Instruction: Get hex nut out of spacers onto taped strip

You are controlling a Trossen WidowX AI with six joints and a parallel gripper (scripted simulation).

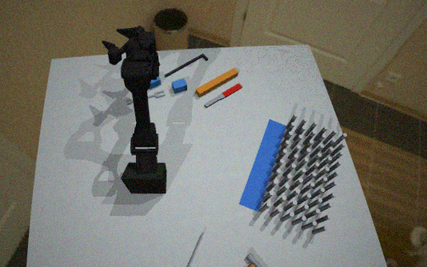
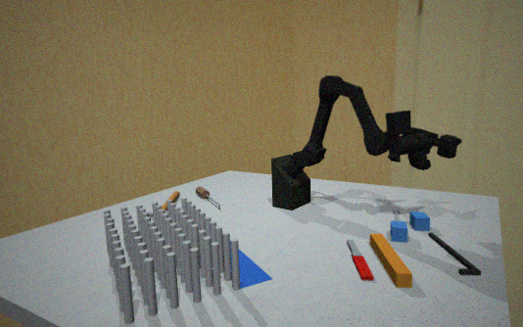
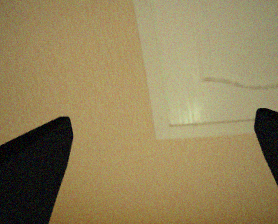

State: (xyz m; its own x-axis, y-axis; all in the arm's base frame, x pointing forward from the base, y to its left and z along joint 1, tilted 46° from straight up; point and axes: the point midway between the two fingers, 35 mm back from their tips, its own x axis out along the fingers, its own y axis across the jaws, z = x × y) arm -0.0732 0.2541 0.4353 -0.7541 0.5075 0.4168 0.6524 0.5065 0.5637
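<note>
My gripper (image 1: 110,37) (image 2: 441,154) (image 3: 166,123) is open and empty, raised high over the table's back left area, far from the spacers. The standing metal spacers (image 2: 127,294) form a dense field at the right in the top view. The blue taped strip (image 1: 258,164) (image 2: 249,273) lies along their near side; I see no nut on it. The hex nut cannot be made out in any view. A black rod with a bent end (image 1: 185,65) (image 2: 453,255) lies on the table. A red-handled flat tool (image 1: 233,90) (image 2: 362,267) lies beside the orange bar.
The orange bar (image 1: 217,82) (image 2: 388,256), two blue blocks (image 1: 179,85) (image 2: 399,231) and a grey forked tool (image 1: 157,94) lie in the back area. A brown-handled wire tool (image 2: 202,192) and an orange-handled tool (image 2: 171,198) lie on the far side in the exterior view.
</note>
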